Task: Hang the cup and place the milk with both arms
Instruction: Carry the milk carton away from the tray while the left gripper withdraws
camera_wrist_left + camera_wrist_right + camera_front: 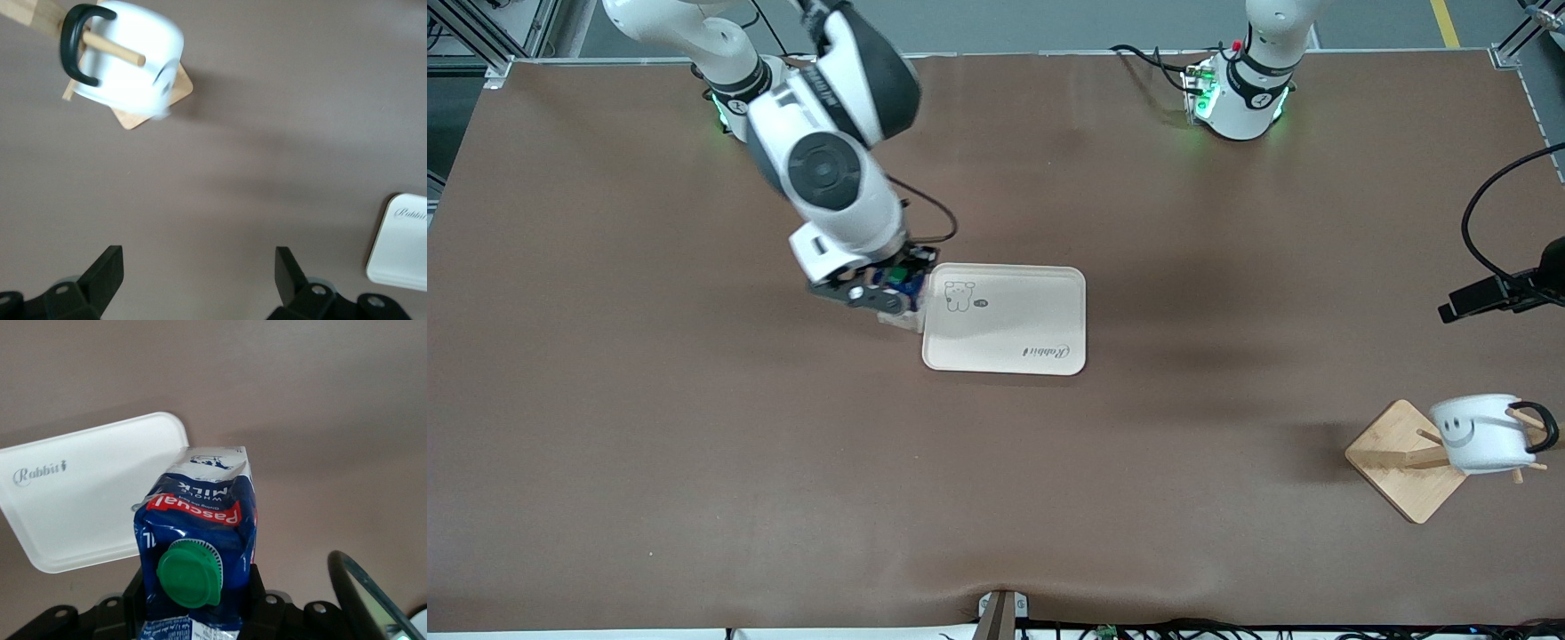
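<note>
Cup half looks done: the cup [1480, 433] is hanging by its black loop handle on a peg of the wooden rack [1405, 462], near the front camera at the left arm's end of the table. Milk half is left: the milk [197, 540] is sitting clamped between the fingers of the right gripper [885, 293], hovering just beside the edge of the white tray [1005, 320] that faces the right arm's end, not over it. In the right wrist view the carton is showing its green cap and blue top, with the tray lying past it. The right arm is reaching down from its base toward mid-table, wrist held high over the table. The left gripper [200, 280] is hanging with its fingers spread wide and holding nothing, over bare table between rack and tray; its arm is mostly out of the front view. Judging by this, setting the carton down is what remains.
</note>
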